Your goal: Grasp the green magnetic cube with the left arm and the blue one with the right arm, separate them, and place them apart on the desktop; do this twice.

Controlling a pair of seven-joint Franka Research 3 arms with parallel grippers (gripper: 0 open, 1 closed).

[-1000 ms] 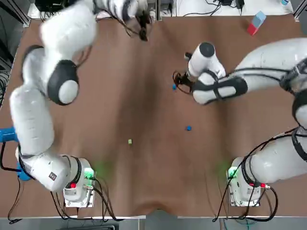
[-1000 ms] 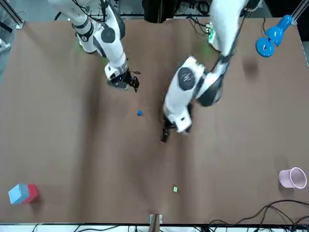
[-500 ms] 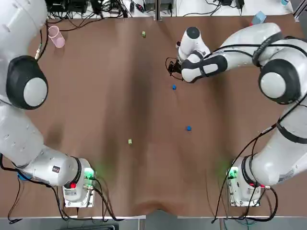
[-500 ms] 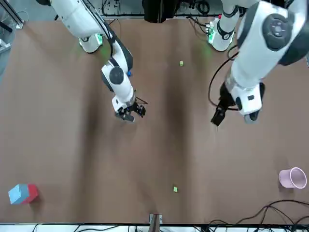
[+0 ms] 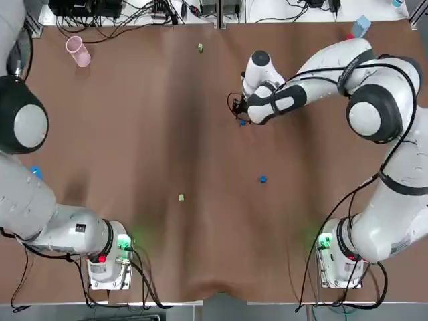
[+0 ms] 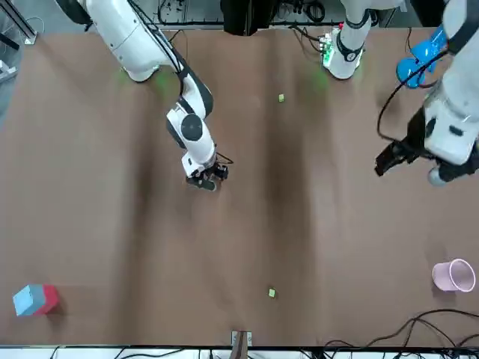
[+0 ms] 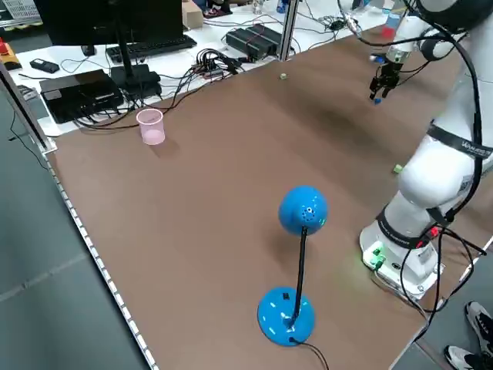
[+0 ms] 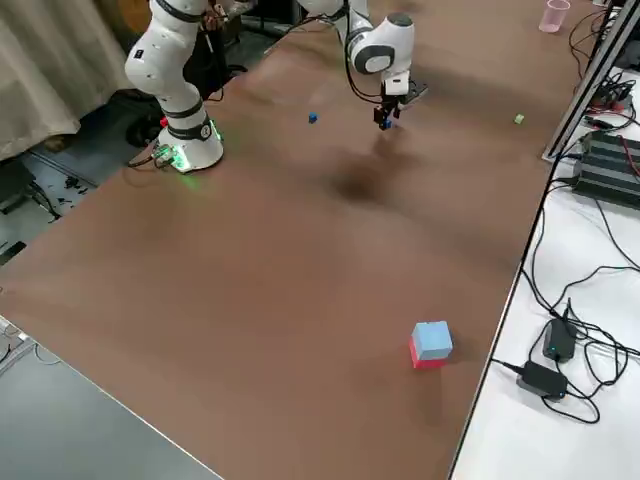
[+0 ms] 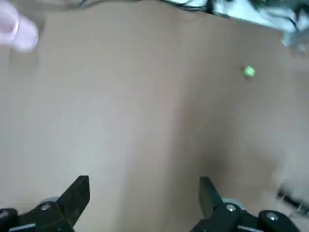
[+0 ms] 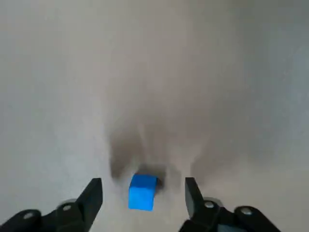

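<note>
A small blue cube (image 10: 142, 192) lies on the brown table between the open fingers of my right gripper (image 10: 142, 200), touching neither finger. In the top view this blue cube (image 5: 242, 122) shows just under the right gripper (image 5: 238, 112), far of centre. A second blue cube (image 5: 263, 178) sits nearer the bases. One green cube (image 5: 200, 47) rests near the far edge, another green cube (image 5: 181, 197) lies toward the near left. My left gripper (image 6: 385, 161) hangs open and empty above the table's left side. Its wrist view shows the far green cube (image 9: 248, 72) well ahead.
A pink cup (image 5: 77, 51) stands at the far left corner. A red and blue block (image 8: 430, 345) sits at the far right corner. A blue desk lamp (image 7: 296, 270) stands by the left edge. Cables and equipment lie beyond the far edge.
The left arm has swung from the far middle of the table out to its left side. The right gripper has shifted back over the far blue cube and lowered around it.
</note>
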